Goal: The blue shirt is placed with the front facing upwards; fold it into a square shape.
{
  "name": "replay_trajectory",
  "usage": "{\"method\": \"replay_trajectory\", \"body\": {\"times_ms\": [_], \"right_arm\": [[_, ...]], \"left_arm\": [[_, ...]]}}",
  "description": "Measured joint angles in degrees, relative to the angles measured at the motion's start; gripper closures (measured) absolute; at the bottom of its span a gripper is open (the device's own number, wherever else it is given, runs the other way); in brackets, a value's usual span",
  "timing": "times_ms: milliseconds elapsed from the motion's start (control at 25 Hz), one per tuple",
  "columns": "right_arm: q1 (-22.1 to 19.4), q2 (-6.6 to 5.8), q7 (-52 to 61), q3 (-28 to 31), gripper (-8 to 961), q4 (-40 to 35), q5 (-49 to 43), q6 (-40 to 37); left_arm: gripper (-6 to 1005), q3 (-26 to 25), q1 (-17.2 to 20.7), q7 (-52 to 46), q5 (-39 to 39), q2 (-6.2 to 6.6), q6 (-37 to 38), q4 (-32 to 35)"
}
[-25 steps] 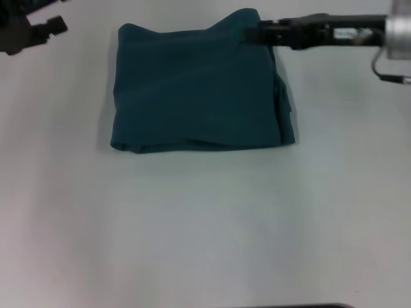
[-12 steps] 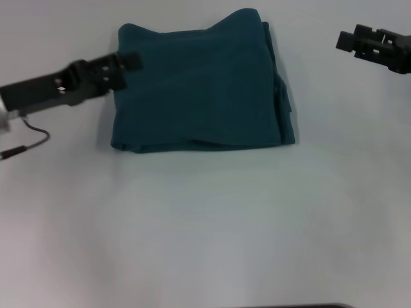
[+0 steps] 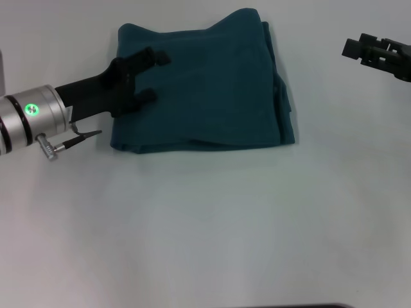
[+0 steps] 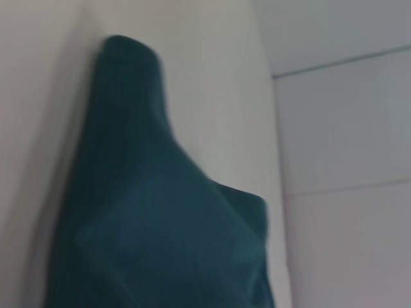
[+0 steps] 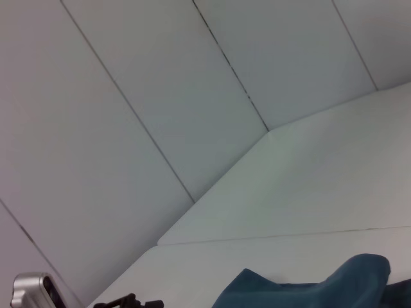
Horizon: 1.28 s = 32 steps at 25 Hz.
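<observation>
White table (image 3: 212, 224) filled the head view; the right wrist view showed pale wall panels (image 5: 128, 96) beyond its far edge.

Shirt (image 3: 199, 86) lay on the far half of the table, about centre, folded into a rough rectangle. No lettering or collar showed; only plain teal cloth faced up. Near edge ran fairly straight, with a layered fold line just inside it. Far edge was uneven: 2 raised corners, left and right, with a dip between them. Right side showed several stacked layers slightly offset, with a small flap sticking out toward the near-right corner.

Left gripper (image 3: 151, 77) reached in from the left, over the shirt's left part. Its 2 black fingers (image 3: 146, 59) were spread apart, jaws open, nothing between them. Whether the tips touched the cloth could not be told. Silver wrist section (image 3: 32, 115) with a green light sat left of the shirt, over bare table; a thin cable hung off it near the shirt's near-left corner.

Left wrist view showed the shirt (image 4: 160, 224) close up, with 1 tall peak and a lower corner against the table, and none of that arm's own fingers.

Right gripper (image 3: 369, 50) was at the far right, well apart from the shirt, over bare table. Only a dark block of it showed; jaw state could not be told. Right wrist view caught the shirt's far edge (image 5: 308, 289) and, farther off, the left gripper (image 5: 125, 301).
</observation>
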Motion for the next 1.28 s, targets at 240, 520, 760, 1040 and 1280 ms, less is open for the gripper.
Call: {"method": "replay_trajectory", "body": {"times_ms": [240,520,760,1040,1280], "right_arm": [[-0.29,0.18,-0.32,0.48,147,0.05,0.12,-0.04],[-0.33,-0.03,-0.13,0.72,146,0.24,0.03,-0.09],[0.11,-0.19,-0.05,0.95,146,0.99,0.00,0.03],[0.21,-0.42,-0.18,0.95,147,1.72,0.00,0.19],[0.30,-0.48,-0.58,0.64,146,1.72,0.01,0.07]], "left_arm": [[37,0.42,-0.87,0.18,-1.04,0.04,-2.82,2.18],[38,1.00,1.15,-0.60,-0.58,0.30,0.96,1.87],[38,2.94,2.06,-2.13,2.64,1.06,2.63,1.72],[37,1.82,4.19,-1.45,1.12,0.94,8.13,-2.88],[38,1.64,4.44,0.01,-0.24,1.09,14.23,-4.49]]}}
